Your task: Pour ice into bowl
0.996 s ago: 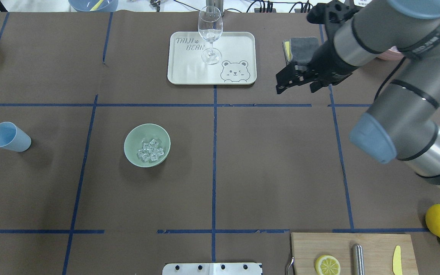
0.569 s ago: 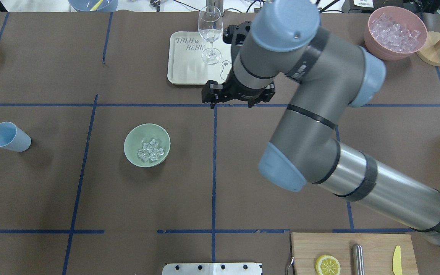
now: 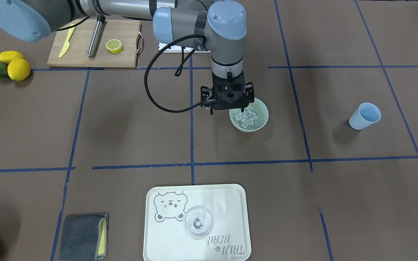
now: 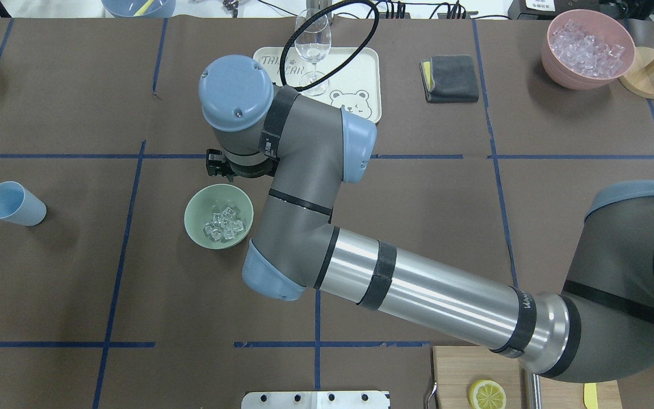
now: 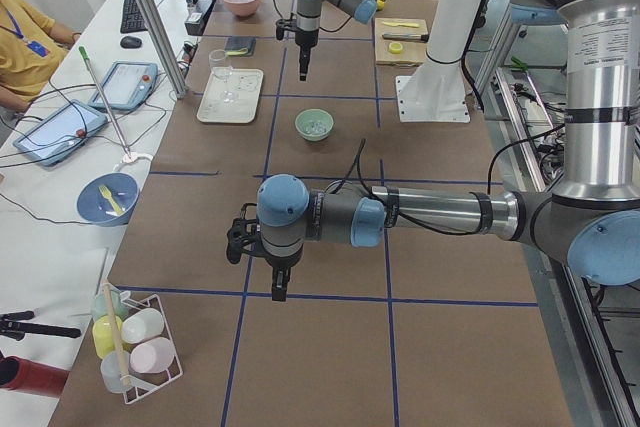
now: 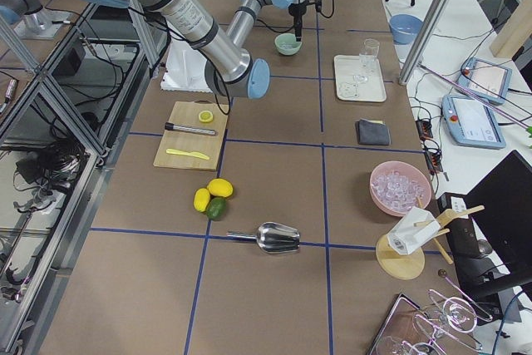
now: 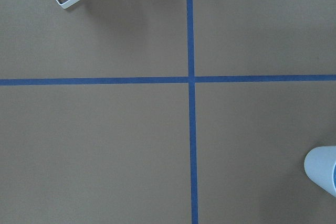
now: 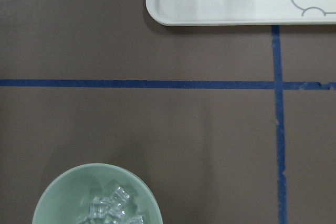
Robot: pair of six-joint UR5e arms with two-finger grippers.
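Observation:
The pale green bowl (image 4: 199,211) stands left of the table's middle with the ice (image 4: 223,222) in it, several small clear cubes. My right arm reaches across, and its gripper (image 3: 228,108) hangs open and empty above the bowl's (image 3: 261,123) rim on the tray side. The right wrist view has the bowl (image 8: 68,192) and ice (image 8: 113,203) at its bottom left. The blue cup (image 4: 15,203) stands far left. My left gripper (image 5: 279,287) shows only in the exterior left view, where I cannot tell its state.
A white tray (image 4: 355,68) with a wine glass (image 4: 312,51) sits at the back. A grey cloth (image 4: 453,78) and a pink container of ice (image 4: 587,48) are back right. A cutting board (image 3: 82,47) with half a lemon and lemons (image 3: 18,69) lie near the robot.
My right arm has swept from the back right across the table to the bowl. Bowl, ice and cup have not moved.

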